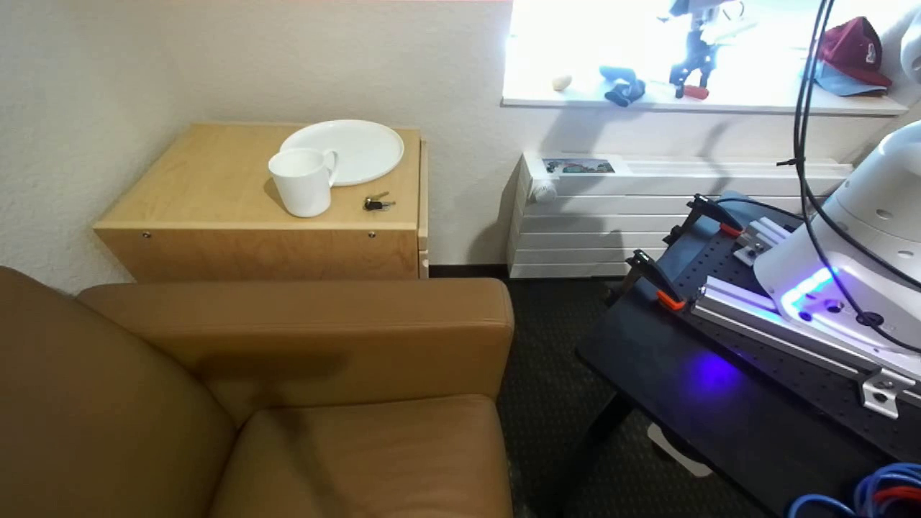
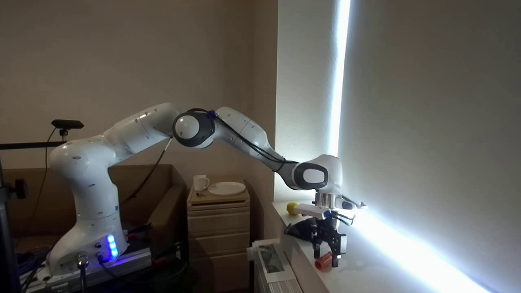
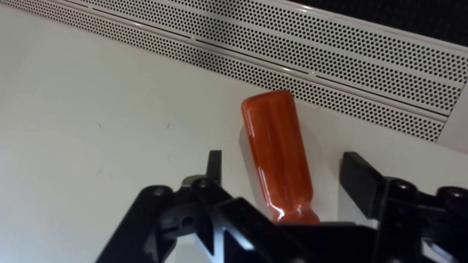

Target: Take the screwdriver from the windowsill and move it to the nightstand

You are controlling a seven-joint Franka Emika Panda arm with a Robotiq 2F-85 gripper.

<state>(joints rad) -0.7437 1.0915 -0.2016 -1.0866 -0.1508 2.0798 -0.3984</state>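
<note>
While the pincer point(image 3: 282, 162) stands spread | glossy, narrow-necked screwdriver handle point(image 3: 279, 153) between | smooth windowsill point(image 3: 128, 128)

In an exterior view the window point(image 1: 590, 36) and much of the surface point(image 1: 755, 106) burn out to flat white, the glare hazing the top of my claw point(image 1: 692, 86); soft shadows lie on the wall point(image 1: 345, 65) and the sofa point(image 1: 316, 313). My base point(image 2: 87, 240) glows blue in both exterior views. In an exterior view it is dim, with hard white light leaking past two edges of the blind point(image 2: 427, 122). In the wrist view my claw is dark and blurred, highlights streak the screwdriver point(image 3: 279, 157), faint shadows flank it, and a bluish glow pales the lower left corner.
</note>
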